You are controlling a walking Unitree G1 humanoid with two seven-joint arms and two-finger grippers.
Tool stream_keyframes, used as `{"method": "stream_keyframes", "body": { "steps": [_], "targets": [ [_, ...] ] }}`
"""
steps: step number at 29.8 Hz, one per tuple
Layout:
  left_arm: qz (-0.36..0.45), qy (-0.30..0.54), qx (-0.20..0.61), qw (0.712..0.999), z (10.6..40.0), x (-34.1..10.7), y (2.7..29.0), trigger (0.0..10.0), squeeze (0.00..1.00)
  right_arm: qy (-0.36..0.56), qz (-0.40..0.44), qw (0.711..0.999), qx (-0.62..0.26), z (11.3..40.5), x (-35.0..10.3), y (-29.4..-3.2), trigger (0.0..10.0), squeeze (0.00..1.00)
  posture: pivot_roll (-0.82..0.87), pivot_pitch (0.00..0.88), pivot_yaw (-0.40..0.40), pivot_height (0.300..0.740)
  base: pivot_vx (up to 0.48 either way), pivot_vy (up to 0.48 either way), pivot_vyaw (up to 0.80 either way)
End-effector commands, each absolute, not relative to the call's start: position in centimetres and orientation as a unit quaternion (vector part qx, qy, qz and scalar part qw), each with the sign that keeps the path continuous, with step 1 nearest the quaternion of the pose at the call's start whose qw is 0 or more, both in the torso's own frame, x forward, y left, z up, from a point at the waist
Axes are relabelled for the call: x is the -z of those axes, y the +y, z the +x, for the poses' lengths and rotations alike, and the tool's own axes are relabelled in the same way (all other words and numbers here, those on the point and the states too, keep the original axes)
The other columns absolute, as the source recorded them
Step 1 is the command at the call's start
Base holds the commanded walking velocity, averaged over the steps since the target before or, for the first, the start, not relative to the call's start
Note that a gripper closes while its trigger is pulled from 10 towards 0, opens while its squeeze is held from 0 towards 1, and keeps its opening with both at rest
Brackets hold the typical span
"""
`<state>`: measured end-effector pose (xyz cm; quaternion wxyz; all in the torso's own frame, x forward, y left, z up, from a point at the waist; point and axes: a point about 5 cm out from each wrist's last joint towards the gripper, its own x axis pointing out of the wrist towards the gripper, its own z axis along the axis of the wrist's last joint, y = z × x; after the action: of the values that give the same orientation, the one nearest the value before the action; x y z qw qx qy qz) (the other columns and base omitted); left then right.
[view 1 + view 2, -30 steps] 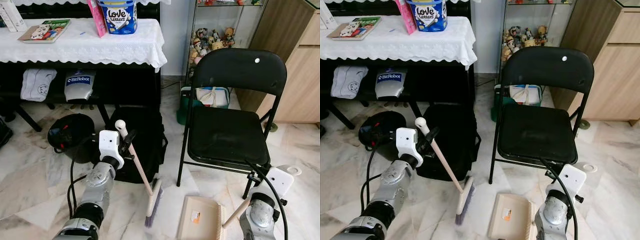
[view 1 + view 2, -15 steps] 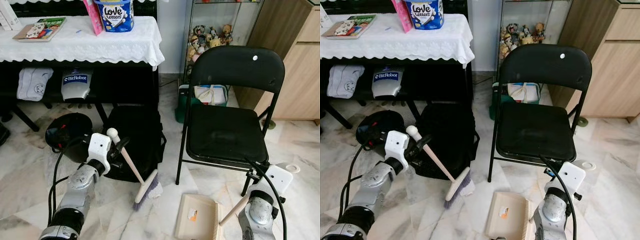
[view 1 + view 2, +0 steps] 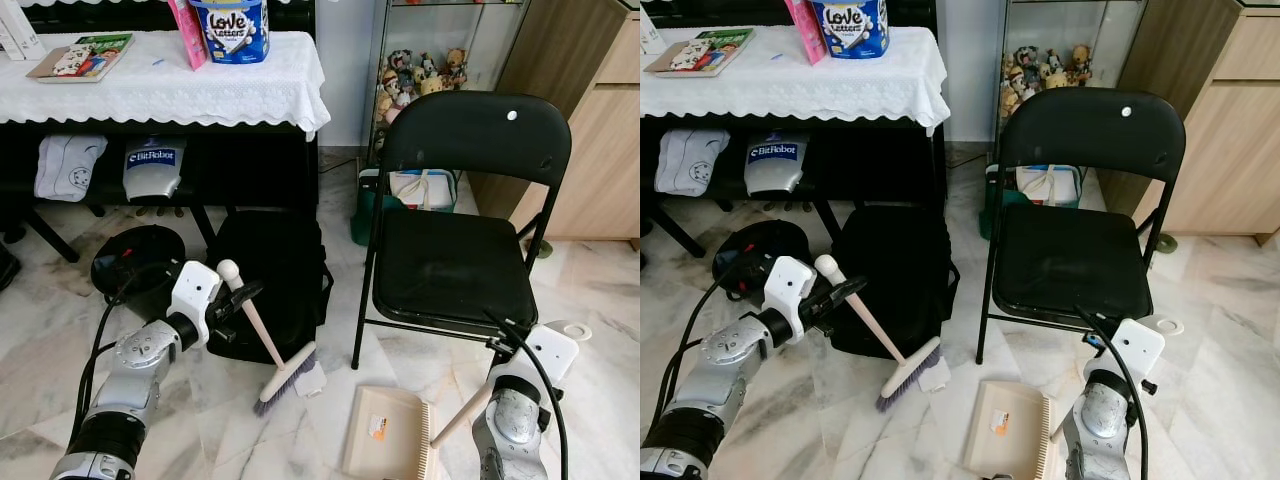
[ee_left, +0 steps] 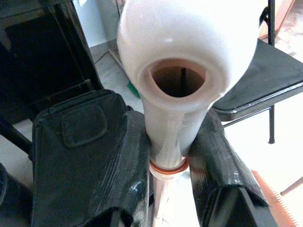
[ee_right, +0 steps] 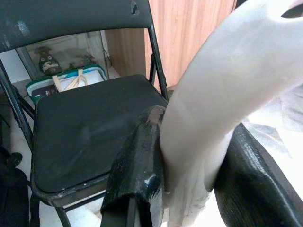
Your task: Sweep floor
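Swinging leftward and away from the dustpan [image 3: 385,445] over the last second, with the broom [image 3: 285,372] head now lying on the marble floor [image 3: 40,370] and touching a white paper scrap [image 3: 310,380]. Nearest, clamping the right gripper [image 5: 189,161] firmly on the dustpan handle, pan lying flat beside the chair's leg. Farther out, pinching the left gripper [image 3: 240,295] on the broom handle just under its knob. Probably preparing a stroke: needing low bristles, pulling the scrap toward the pan mouth, avoiding the black backpack [image 3: 275,270] and folding chair [image 3: 450,265] behind.
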<state>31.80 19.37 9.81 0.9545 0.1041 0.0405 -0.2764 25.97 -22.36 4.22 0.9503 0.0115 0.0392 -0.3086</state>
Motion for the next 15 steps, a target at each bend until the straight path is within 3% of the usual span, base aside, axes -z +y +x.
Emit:
{"method": "stream_keyframes", "body": {
  "steps": [1, 7, 15],
  "targets": [
    [0.112, 0.059, 0.283, 0.951, 31.4, -9.5, 19.8, 10.0, 0.00, 0.041, 0.017, 0.950, 0.308, 26.0, -4.1, -22.2, 10.0, 0.00, -0.04, 0.123, 0.042, 0.740, 0.000, 0.000, 0.00],
    [0.087, 0.080, 0.334, 0.935, 30.6, -9.7, 20.0, 10.0, 0.00, 0.042, 0.020, 0.951, 0.305, 26.2, -4.0, -22.2, 10.0, 0.00, -0.03, 0.108, 0.041, 0.740, 0.000, 0.000, 0.00],
    [0.090, 0.095, 0.340, 0.931, 30.4, -10.2, 21.0, 10.0, 0.00, 0.043, 0.021, 0.952, 0.304, 26.3, -4.0, -22.2, 10.0, 0.00, -0.03, 0.103, 0.039, 0.740, 0.000, 0.000, 0.00]
  ]
}}
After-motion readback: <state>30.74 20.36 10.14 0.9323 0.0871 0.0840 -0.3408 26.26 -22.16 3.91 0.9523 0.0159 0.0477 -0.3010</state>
